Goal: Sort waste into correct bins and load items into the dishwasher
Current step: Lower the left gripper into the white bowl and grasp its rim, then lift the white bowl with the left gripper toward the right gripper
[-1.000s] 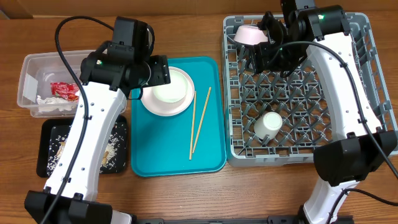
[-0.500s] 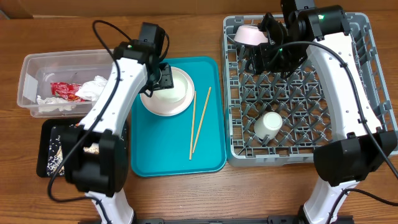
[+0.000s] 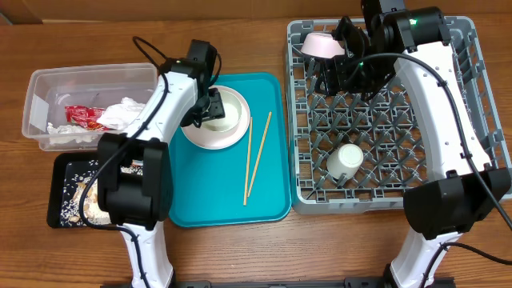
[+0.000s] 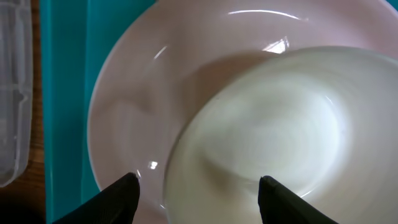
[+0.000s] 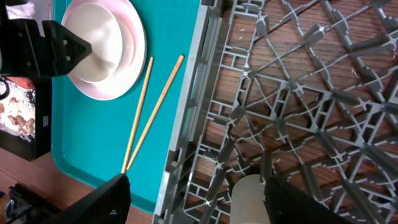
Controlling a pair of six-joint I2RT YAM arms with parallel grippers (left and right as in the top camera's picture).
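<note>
Bowl [image 3: 226, 112] sits nested on the white plate [image 3: 204, 139], top-left on the teal tray [image 3: 208, 192]. 2 chopsticks [image 3: 256, 156] lie flat just right of the plate. Left pincer [image 4: 198, 190] hovers low over the bowl, jaws wide, nothing held. 1 finger is over bare plate, the other over the bowl's inside, with the near rim between them. Can't tell from the wrist view whether either pad touches. Right pincer [image 5: 196, 196] hangs above the grey rack [image 3: 468, 160], jaws wide, empty. Rack holds a second bowl [image 3: 322, 44] at its back-left corner and 1 cup [image 3: 348, 158] nearer the front.

Risks, my read:
- A rim pinch on glazed ware gives thin contact, so the bowl can slip or swing on the lift.
- If the outer finger lands on the plate, closing may drag or tip it, maybe into the chopsticks.
- Chopsticks are thin and flat on the tray, so likely a hard pick.
- Left arm lies across the clear tub [image 3: 32, 104] corner and the black tray [image 3: 58, 172]. A careless swing could clip them and spill the scraps [image 3: 80, 196].

Surface: brown wood-grain counter [image 3: 240, 256], level. Tub and black tray sit left, teal tray centre, rack right. Room: barely in frame, just a pale strip along the back edge, possibly cardboard.
</note>
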